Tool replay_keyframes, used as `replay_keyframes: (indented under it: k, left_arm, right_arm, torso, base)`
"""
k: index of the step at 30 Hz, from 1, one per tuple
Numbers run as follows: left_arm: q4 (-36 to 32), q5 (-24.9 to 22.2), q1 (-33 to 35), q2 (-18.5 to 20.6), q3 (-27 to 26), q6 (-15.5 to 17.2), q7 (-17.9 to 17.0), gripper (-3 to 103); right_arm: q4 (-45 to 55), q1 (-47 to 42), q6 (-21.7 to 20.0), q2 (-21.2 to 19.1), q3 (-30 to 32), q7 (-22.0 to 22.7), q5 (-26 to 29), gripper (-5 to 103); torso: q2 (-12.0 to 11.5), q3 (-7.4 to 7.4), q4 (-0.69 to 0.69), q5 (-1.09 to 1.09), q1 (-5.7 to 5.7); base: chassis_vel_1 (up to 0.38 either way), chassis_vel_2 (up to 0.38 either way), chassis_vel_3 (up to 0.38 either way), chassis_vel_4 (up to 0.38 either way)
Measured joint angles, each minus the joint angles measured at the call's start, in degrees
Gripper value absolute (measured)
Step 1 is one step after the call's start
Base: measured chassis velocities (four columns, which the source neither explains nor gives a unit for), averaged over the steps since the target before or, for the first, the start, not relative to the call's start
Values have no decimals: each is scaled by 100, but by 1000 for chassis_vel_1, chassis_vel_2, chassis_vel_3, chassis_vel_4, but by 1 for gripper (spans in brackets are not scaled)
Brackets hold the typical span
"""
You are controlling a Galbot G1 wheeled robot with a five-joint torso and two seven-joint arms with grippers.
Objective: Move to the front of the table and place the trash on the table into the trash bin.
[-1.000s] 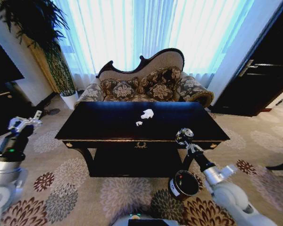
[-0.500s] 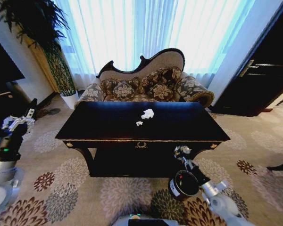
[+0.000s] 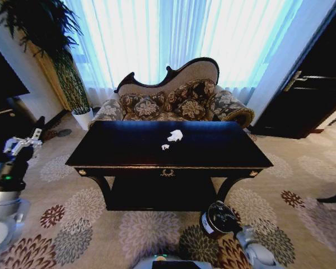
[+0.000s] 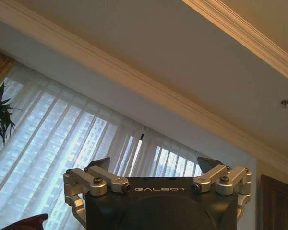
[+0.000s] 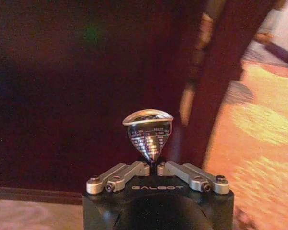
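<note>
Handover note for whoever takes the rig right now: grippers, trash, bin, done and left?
Left gripper: open, holding nothing, raised off the table's left end.
Right gripper: shut on a silvery piece of trash, low at the trash bin, which stands on the carpet by the table's front right leg.
Done: robot is at the table front, silvery piece picked up.
Left: release it into the bin, then bin the two white paper bits on the tabletop.
</note>
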Motion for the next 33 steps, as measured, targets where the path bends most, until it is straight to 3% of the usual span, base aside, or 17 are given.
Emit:
replay_keyframes:
  k: [5,24,30,33]
  left_arm:
    - [-46,-55,28,8,-83,0,-18,100]
    - [-64,3,140,-53,-160,-34,-5,100]
    - [-49,98,134,-84,-83,-29,-5,100]
    - [-44,103,134,-84,-82,-29,-5,100]
  right_arm:
    - [-242,214,-438,165,-55,655,-42,2]
    - [-1086,989,-566,492,-297,870,-485,1]
    - [-1144,1002,-559,476,-269,808,-730,27]
    - [-1134,994,-551,476,-264,787,-775,33]
  torso:
    - [0,0,2,1,0]
    - [0,0,2,0,0]
    - [0,0,2,0,0]
    - [0,0,2,1,0]
  base:
    - [0,0,0,0]
    - [0,0,0,0]
    - [0,0,0,0]
    - [0,0,0,0]
